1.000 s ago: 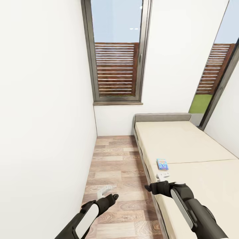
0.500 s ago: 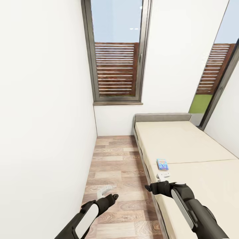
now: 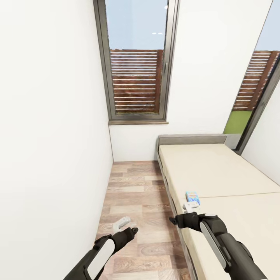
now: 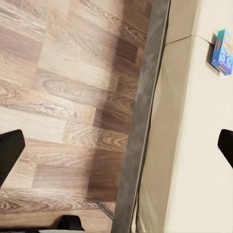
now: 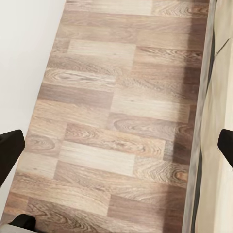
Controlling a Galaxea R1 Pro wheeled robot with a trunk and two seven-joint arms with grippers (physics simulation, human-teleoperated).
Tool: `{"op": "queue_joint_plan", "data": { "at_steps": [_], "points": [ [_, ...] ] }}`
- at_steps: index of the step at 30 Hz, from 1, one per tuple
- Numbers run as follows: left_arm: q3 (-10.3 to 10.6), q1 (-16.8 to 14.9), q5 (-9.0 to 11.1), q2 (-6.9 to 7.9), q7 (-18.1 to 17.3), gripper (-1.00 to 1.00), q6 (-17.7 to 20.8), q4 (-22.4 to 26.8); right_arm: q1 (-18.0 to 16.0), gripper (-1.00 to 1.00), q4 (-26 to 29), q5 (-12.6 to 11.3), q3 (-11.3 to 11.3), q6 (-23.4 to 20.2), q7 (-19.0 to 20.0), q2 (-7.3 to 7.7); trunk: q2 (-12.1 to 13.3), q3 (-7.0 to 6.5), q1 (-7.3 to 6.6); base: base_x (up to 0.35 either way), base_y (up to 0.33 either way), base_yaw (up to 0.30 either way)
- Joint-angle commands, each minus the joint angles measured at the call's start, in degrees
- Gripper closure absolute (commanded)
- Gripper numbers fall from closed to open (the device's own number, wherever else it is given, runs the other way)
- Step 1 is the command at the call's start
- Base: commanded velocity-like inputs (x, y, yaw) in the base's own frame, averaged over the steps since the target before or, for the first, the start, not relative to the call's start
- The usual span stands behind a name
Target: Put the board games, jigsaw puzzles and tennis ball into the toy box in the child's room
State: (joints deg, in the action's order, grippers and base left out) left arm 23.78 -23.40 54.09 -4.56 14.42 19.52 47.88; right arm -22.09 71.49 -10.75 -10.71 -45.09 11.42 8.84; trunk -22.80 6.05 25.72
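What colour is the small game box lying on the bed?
The small board game is mainly blue with orange and multicoloured print, on the beige bed. Left wrist view shows it best.

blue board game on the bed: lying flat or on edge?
Flat. The blue board game lies printed face up on the bed, near its floor-side edge.

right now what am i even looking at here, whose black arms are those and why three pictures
They belong to a two-armed wheeled robot in a simulated room. The big picture comes from a camera on its head, looking down over both arms. The two smaller ones come from cameras near each wrist, looking along the fingers. The left hand hangs over the wood floor; the right hand is at the edge of the beige bed. Both hands are open and hold nothing. On the mattress, just beyond the right hand, lies a small blue board game; the left wrist camera catches it too.
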Motion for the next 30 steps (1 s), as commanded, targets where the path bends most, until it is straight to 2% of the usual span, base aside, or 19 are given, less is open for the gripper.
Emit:
{"op": "queue_joint_plan", "data": {
  "at_steps": [1, 30],
  "points": [
    [0.1, 0.0, 0.6, 0.03, 0.5, -1.00, 0.1, 0.1, -0.1, -1.00, 0.1, -0.2, -0.1, -0.3, 0.0, 0.05, -0.1, 0.13, 0.07, 0.291, 0.000, 0.000],
    [0.1, -0.1, 0.4, 0.08, 0.5, -1.00, 0.1, 0.1, -0.1, -1.00, 0.1, -0.1, 0.1, -0.3, -0.1, -0.13, -0.1, 0.13, 0.07, 0.324, 0.003, 0.000]
  ]
}}
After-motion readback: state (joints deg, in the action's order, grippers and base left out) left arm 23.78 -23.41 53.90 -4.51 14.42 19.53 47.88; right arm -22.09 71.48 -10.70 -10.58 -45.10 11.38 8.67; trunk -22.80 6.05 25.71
